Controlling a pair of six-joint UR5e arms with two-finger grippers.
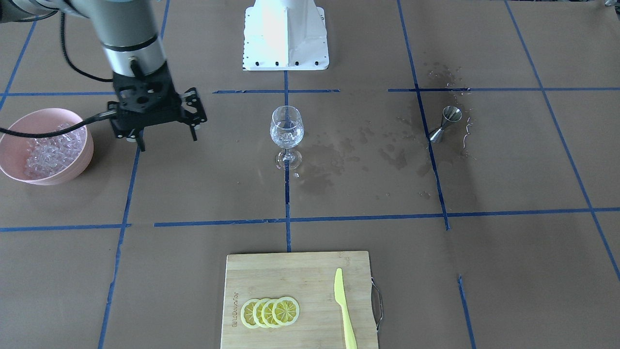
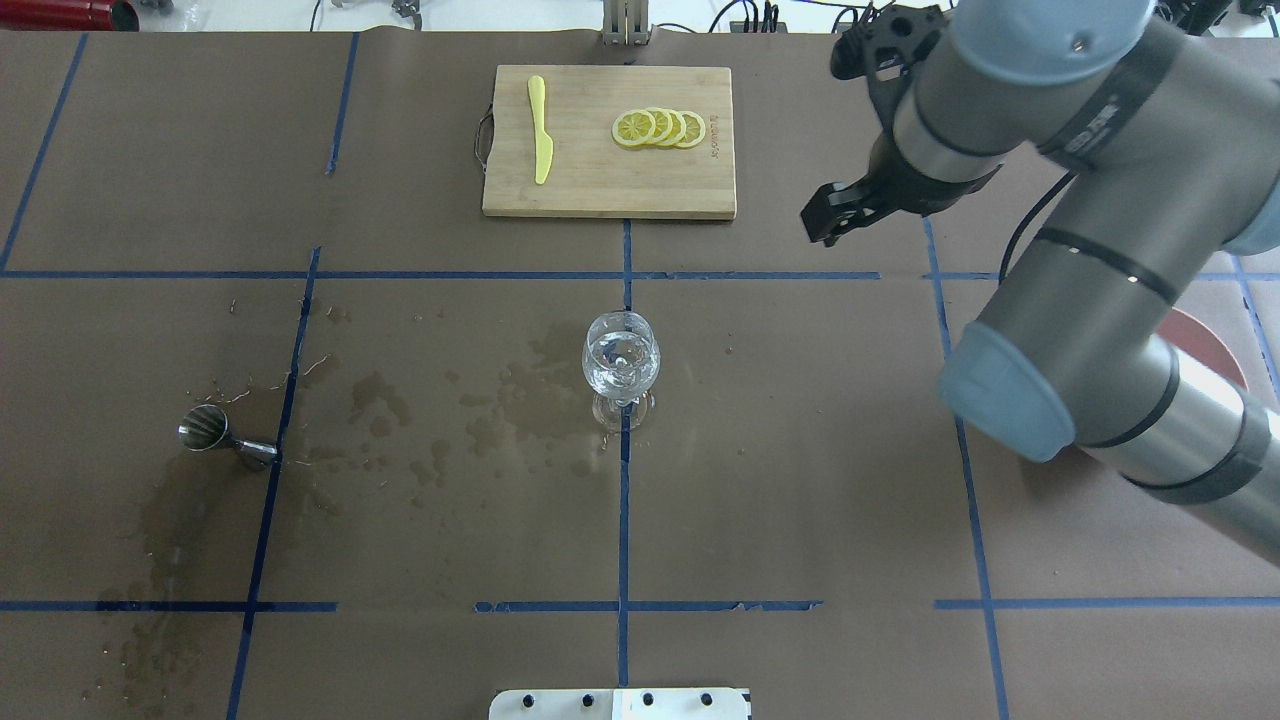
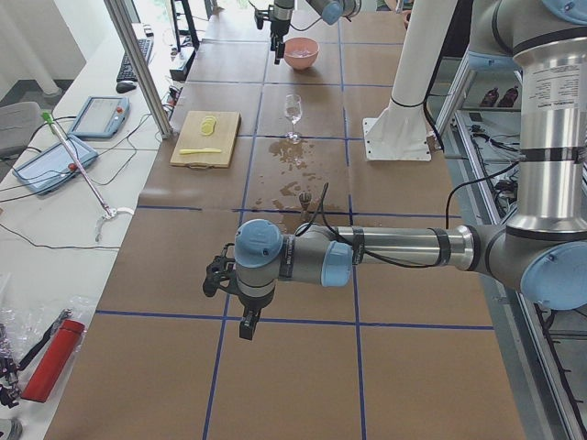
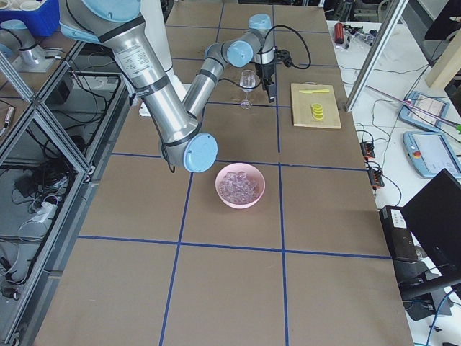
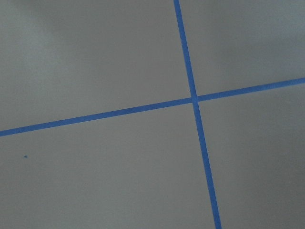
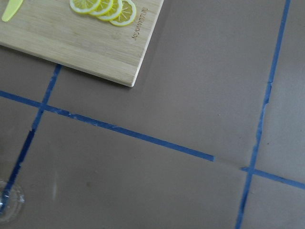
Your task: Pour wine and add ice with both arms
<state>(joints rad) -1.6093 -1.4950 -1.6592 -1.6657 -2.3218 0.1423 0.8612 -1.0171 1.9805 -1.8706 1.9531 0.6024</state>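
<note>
Lemon slices (image 1: pixel 270 311) sit at 6 o'clock; right gripper (image 1: pixel 168 143), jaws apart and empty, might tip the bowl (image 1: pixel 77 165) at 9 o'clock grabbing ice (image 1: pixel 51 148)

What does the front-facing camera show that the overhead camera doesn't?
Only front-facing: the ice heaped in the pink bowl; overhead, the right arm hides all but a sliver of that bowl. Only overhead: a red cylinder at that view's top left edge. Both: the wine glass, the jigger, wet stains, the cutting board with lemon slices and knife, and the right tool.
</note>
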